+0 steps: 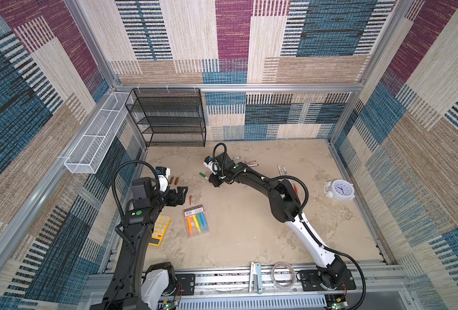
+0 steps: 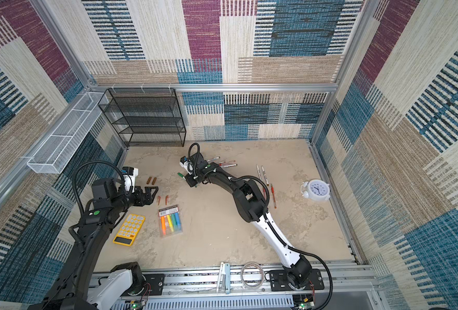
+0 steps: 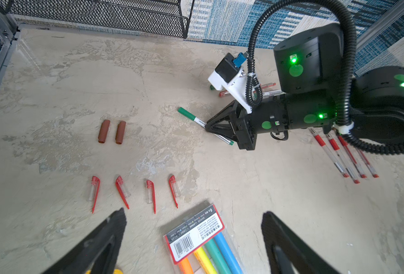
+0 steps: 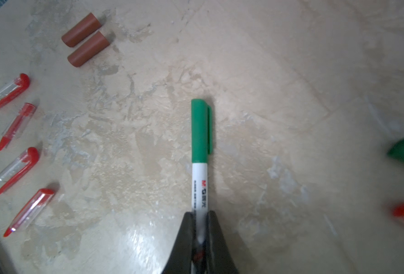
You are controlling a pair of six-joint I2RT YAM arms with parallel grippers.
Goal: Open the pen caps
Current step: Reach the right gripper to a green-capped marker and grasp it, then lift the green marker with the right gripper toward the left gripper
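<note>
My right gripper (image 4: 199, 214) is shut on the white barrel of a marker pen (image 4: 199, 185). Its green cap (image 4: 199, 130) is on and points away from the fingers. Both top views show this pen low over the table's middle back, with the green cap (image 1: 203, 174) sticking out left of the right gripper (image 1: 211, 180). My left gripper (image 3: 193, 212) stands open over the table at the left (image 1: 180, 193), holding nothing. Two loose brown caps (image 3: 112, 131) and several red clip caps (image 3: 134, 192) lie in front of it. More pens (image 1: 249, 163) lie behind the right arm.
A pack of highlighters (image 1: 197, 221) lies just under the left gripper, and a yellow calculator (image 1: 160, 229) lies left of it. A white clock (image 1: 340, 190) stands at the right. A black mesh rack (image 1: 168, 118) stands at the back. Red pens (image 2: 272, 196) and white markers (image 2: 260, 174) lie beside the right arm.
</note>
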